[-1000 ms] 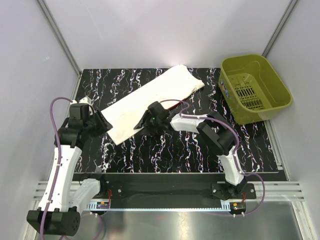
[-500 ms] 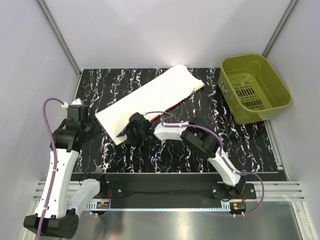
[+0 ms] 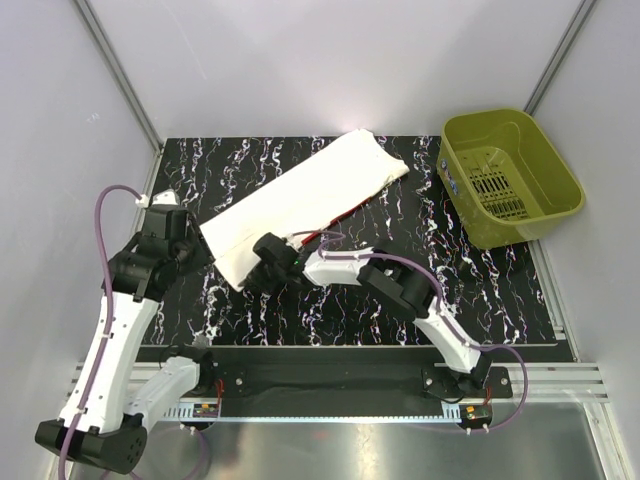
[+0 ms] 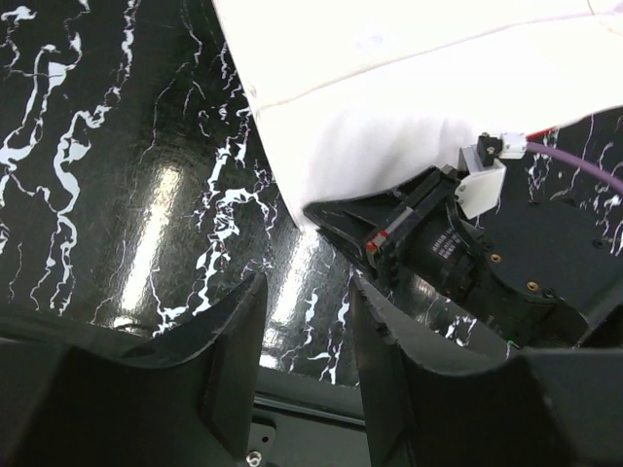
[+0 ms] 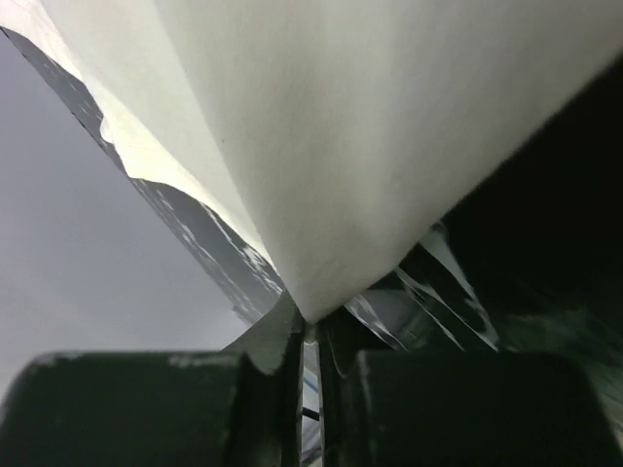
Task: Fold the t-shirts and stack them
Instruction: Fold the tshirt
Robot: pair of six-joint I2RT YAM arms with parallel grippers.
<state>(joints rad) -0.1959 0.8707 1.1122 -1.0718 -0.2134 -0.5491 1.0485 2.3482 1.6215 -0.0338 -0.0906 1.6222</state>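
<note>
Running near-left to far-right, the t-shirt [image 3: 300, 195] is pinched at its near-left corner by the closed right pincer [image 5: 308, 341], with the half-open, empty left pincer [image 4: 307, 292] just left.

Black tabletop [image 3: 250, 170] veined with white, glossy, with soft glare [image 4: 156, 233] from overhead light. Closed in on three sides by plain pale walls: back wall [image 3: 320, 60], left wall [image 3: 50, 150], right wall [image 3: 610, 130]. Slim metal posts [image 3: 115, 70] slanting up the two far corners. Olive bin [image 3: 520, 228] with a slotted floor at the far right. Along the near edge, a ribbed aluminium rail [image 3: 560, 378], then brushed steel sheet [image 3: 350, 450].
</note>
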